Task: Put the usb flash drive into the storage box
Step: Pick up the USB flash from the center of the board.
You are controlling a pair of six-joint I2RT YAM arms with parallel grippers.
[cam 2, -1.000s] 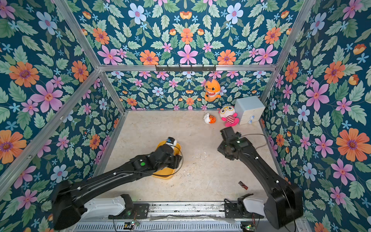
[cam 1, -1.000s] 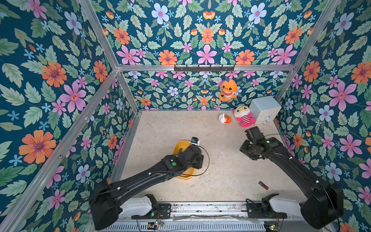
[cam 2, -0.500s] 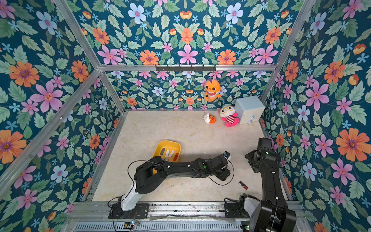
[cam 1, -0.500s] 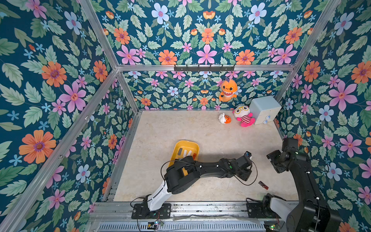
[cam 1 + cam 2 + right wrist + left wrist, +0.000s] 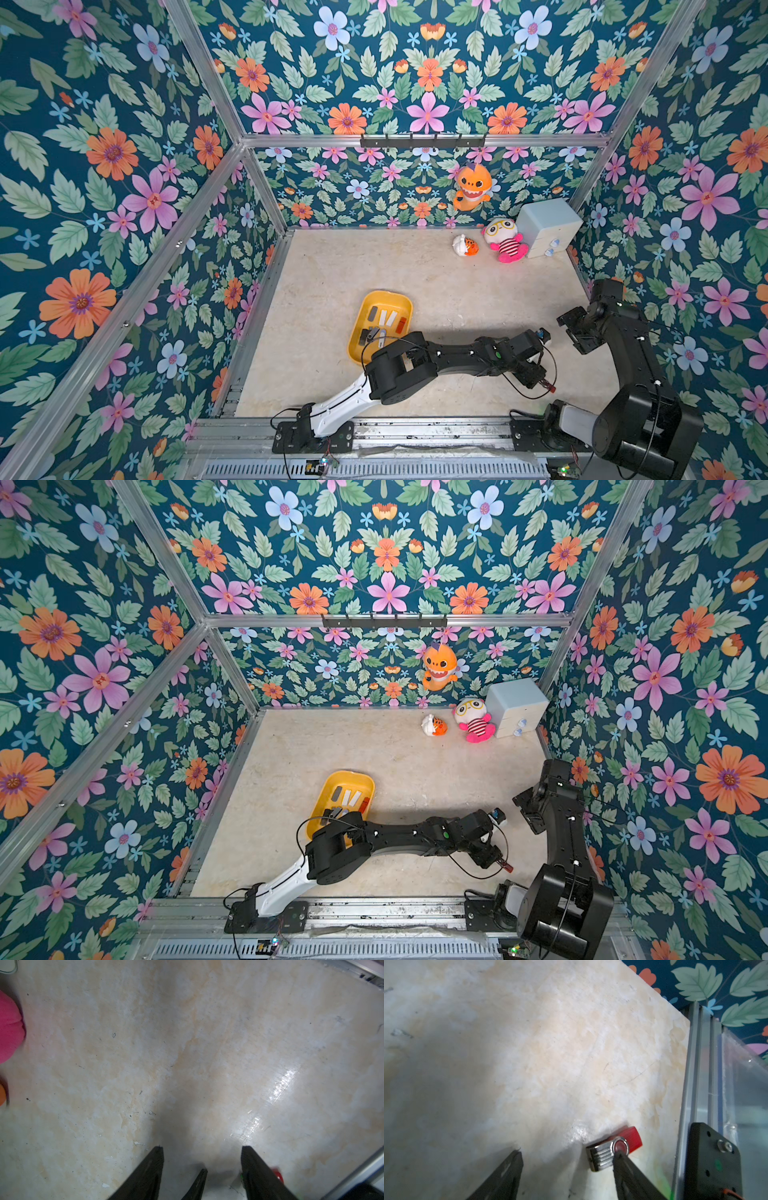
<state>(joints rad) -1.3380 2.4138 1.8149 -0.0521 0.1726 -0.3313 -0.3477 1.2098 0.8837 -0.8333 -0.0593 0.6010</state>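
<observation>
The red plastic usb flash drive with a silver metal swivel lies on the pale desk, beneath one tip of the left jaws, which stand wide and empty. The right jaws, also parted, hold nothing. Gripping it, carrying it to the shallow yellow plastic storage box, well apart, and releasing it all lie ahead.

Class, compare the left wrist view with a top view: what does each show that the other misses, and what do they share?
Only the left wrist view: the ribbed silver cover of the usb flash drive, by one finger of the open left pincer. Only a top view: the storage box and the right pincer. Both: drive, left pincer, table.
</observation>
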